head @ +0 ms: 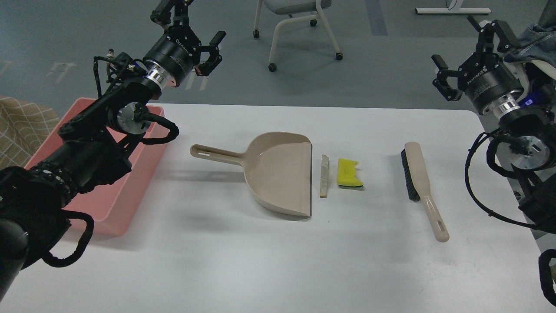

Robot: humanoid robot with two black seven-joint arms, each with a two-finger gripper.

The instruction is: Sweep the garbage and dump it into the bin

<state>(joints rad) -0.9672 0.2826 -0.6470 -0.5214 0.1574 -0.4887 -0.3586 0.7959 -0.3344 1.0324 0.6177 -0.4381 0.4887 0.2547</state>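
Note:
The garbage lies mid-table: a yellow sponge with dark green backing (349, 173) and a thin white bread-like slice with tan crust (324, 175), side by side just right of the beige dustpan's (278, 174) open mouth. The pink bin (110, 198) stands at the table's left edge, partly hidden by my left arm. A beige brush with black bristles (419, 178) lies to the right of the sponge. My left gripper (191, 24) is open and empty, raised beyond the table's far edge above the bin's far corner. My right gripper (464, 45) is open and empty, raised past the table's far right corner.
The white table's (260, 261) far edge runs behind the dustpan. A wheeled chair (299, 26) stands on the floor beyond it. A checked cushion (21, 126) shows at the left, behind the bin.

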